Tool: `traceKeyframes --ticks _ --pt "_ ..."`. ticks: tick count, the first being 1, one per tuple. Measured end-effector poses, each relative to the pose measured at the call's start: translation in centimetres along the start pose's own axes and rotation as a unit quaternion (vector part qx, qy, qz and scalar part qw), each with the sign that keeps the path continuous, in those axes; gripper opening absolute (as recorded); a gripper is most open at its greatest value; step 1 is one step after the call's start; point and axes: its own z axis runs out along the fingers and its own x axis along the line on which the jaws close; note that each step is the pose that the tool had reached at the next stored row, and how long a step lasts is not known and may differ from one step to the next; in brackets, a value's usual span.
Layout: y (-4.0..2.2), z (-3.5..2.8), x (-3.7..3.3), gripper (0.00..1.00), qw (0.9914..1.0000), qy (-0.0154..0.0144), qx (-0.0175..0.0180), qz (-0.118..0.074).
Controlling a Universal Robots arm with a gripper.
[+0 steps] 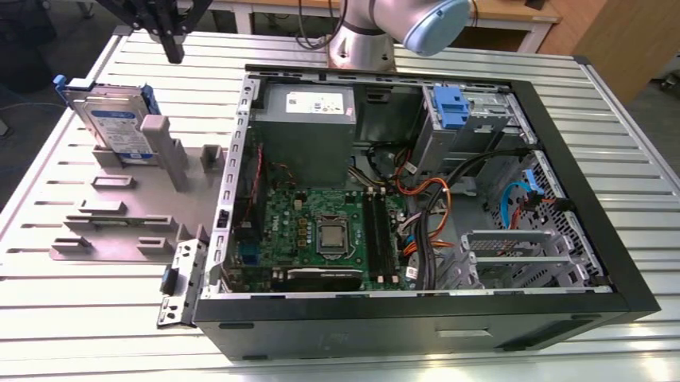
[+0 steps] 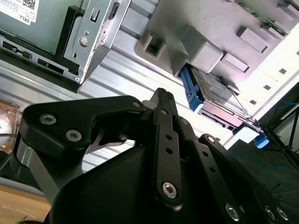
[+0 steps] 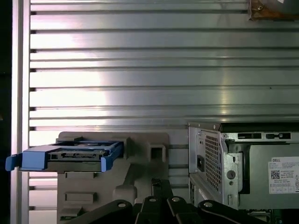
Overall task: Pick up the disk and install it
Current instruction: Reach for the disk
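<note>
1. Disk (image 1: 111, 123): flat silver drive, white-and-blue label, blue rails, blue end tab. Stands on edge, leaning in the grey holder (image 1: 149, 199). Lies below the jaws and off to one side, apart from them.
2. Gripper (image 1: 173, 52): jaws clenched together, nothing between them, above the slatted table (image 1: 64, 318).
3. Open computer case (image 1: 425, 199): on the jaws' other side from the disk, well apart.

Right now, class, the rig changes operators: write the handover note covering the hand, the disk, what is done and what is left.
The black hand hovers shut and empty near the flat silver hard drive in blue rails. That drive stands in the grey plastic holder, on the exterior view's left of the open black computer case.
Done: nothing.
Left: pick-up, install.
</note>
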Motion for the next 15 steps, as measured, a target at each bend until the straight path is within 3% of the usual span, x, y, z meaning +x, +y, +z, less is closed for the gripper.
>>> traceKeyframes --ticks 15 --pt "-0.05 0.15 1.88 0.11 0.99992 0.0007 -0.0001 -0.013"
